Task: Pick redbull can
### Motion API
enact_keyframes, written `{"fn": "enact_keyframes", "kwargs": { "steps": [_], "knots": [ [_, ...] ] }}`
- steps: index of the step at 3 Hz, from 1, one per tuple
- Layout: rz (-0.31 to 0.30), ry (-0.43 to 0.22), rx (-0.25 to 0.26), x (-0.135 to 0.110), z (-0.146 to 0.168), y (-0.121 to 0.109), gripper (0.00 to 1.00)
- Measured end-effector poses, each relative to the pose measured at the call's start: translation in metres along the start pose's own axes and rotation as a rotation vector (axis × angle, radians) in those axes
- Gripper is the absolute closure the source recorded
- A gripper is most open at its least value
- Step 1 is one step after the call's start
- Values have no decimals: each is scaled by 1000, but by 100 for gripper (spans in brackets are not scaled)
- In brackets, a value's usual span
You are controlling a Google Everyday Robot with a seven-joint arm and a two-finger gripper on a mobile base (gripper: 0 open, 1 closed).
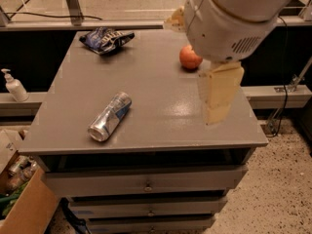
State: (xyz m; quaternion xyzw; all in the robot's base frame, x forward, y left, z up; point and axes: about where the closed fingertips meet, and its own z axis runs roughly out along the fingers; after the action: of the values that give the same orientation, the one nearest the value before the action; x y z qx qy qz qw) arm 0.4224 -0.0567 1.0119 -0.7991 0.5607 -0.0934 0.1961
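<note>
- Grey bench point(161, 106) on my feed: a flat, matte top with a faint sheen just right of the middle and stacked drawers point(146, 182) with small knobs below the front edge.
- Can point(109, 117) is lying on its side in the front-left part of the bench, close to the front edge. It's a slim metal cylinder, silver and blue.
- Its long axis runs on a diagonal. The shiny round silver end faces the front-left corner and the other end points toward the back-right.
- Apple point(189, 57), round, red and smooth, sits near the back-right corner, well apart from the can.
- Crinkled dark blue and white bag point(106, 38) is by the back edge, left of centre.
- My arm's big white rounded housing point(229, 18) fills the top right, over the apple.
- Gripper point(219, 94) hangs below it as a pale cream flat piece over the right side of the bench, well apart from the can. It is open.
- Cardboard box point(24, 208) on the floor by the front-left corner holds jumbled items I can't make out.
- White pump bottle point(13, 86) stands on a ledge off the left edge.
</note>
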Motion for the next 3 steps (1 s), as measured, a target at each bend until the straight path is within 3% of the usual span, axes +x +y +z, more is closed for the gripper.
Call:
{"fn": "enact_keyframes", "kwargs": {
  "steps": [2, 3],
  "knots": [
    [-182, -21, -115, -25, 135, -38, 0],
    [-243, -13, -163, -35, 184, -47, 0]
  ]
}}
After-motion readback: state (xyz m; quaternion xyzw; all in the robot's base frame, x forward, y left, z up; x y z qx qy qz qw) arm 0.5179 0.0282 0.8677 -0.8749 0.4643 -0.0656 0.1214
